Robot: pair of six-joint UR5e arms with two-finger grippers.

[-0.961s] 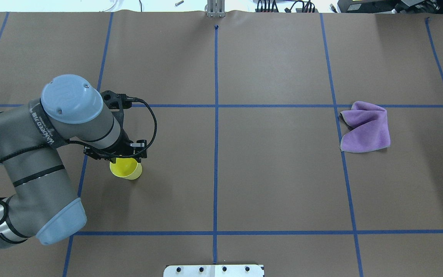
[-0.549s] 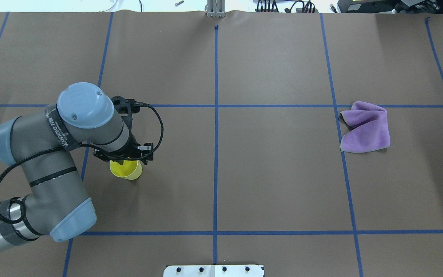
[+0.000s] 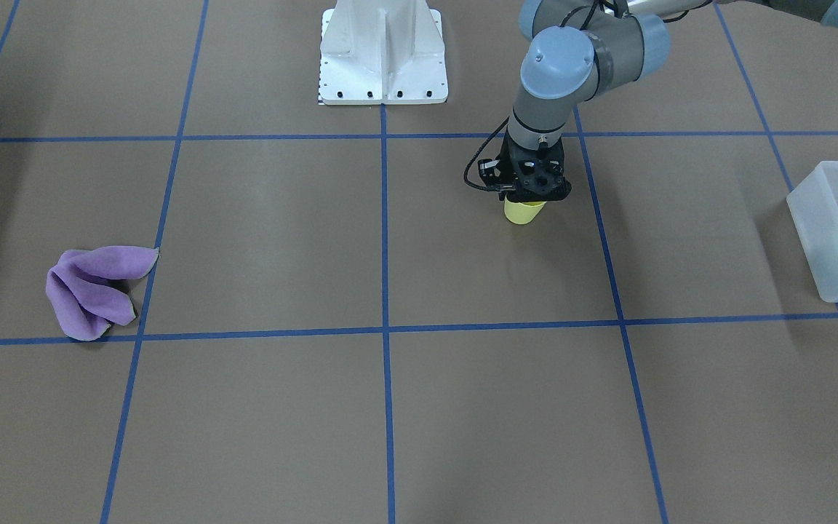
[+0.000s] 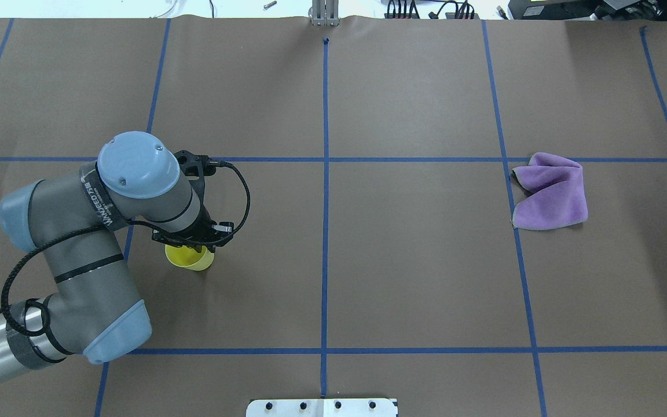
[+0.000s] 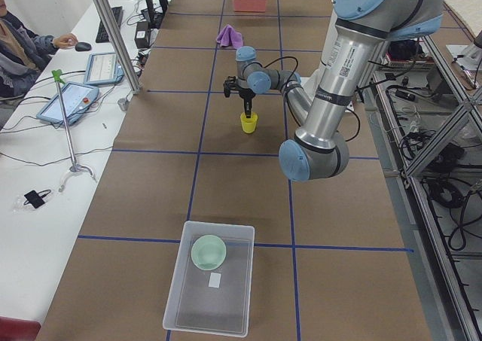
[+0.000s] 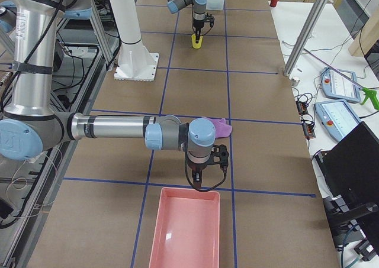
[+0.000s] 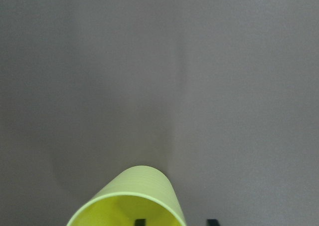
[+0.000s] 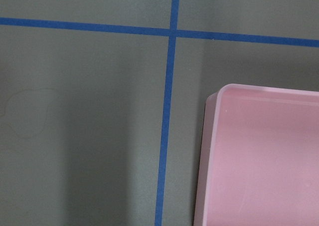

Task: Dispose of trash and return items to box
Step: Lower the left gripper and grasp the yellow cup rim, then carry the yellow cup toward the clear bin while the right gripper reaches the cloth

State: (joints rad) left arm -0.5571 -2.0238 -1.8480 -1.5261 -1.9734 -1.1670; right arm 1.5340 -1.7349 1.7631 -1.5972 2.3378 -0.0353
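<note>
While the left tool [image 3: 528, 198] hangs over the upright yellow cup [image 4: 190, 258], its jaws stand apart. The wrist view shows one finger inside the cup and the other outside, with the wall between them unpinched. The mint bowl [image 5: 208, 251] lies in the box [image 5: 203, 311] at the left end of the counter [image 4: 414, 278], well apart from the cup. The right tool [image 6: 198, 184] hovers near the rim of a pink tray [image 6: 185, 232]; I cannot tell its state. A purple cloth [image 4: 550, 191] lies on the right.
</note>
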